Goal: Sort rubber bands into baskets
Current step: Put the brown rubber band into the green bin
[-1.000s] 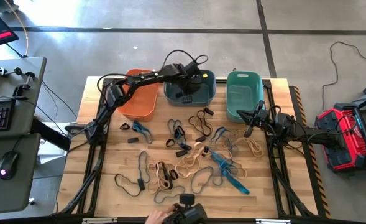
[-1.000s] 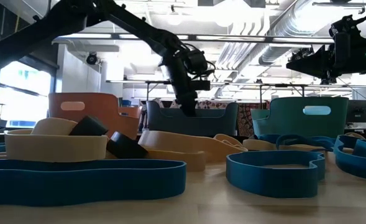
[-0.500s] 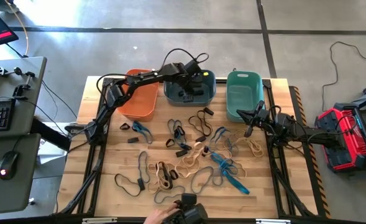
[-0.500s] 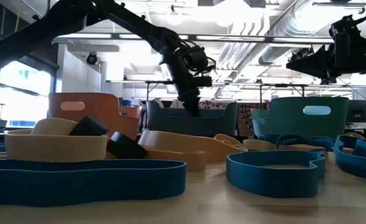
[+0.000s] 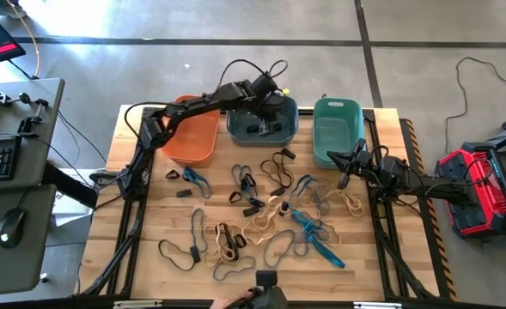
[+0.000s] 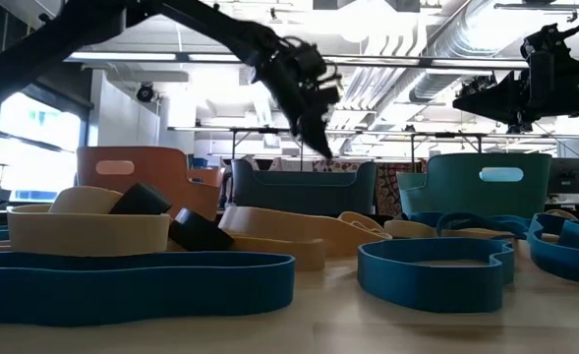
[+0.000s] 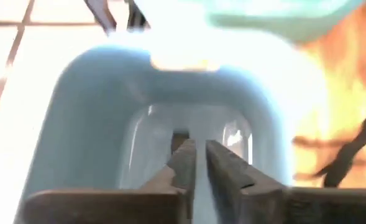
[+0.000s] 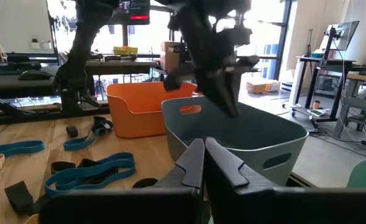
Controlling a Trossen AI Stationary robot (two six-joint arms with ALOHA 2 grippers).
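Observation:
Three baskets stand along the table's far edge: orange [image 5: 192, 144], slate blue-grey [image 5: 238, 129] and teal [image 5: 338, 130]. Many blue, black and tan rubber bands [image 5: 265, 219] lie loose on the wood in front of them. A few dark bands [image 5: 261, 130] lie on the slate basket's floor. My left gripper [image 5: 274, 105] hangs above the slate basket [image 6: 304, 187], slanting down, shut and with nothing in it [image 7: 198, 146]. My right gripper [image 5: 343, 167] rests shut at the table's right side, near the teal basket.
A camera stands at the table's near edge [image 5: 265, 296] with a person's hand beside it. A desk with a keyboard and mouse [image 5: 3, 172] is left of the table. A red device [image 5: 480, 189] sits on the floor to the right.
My left gripper has risen from inside the slate basket to about the height of its rim and has tipped a little flatter. The right arm has kept still.

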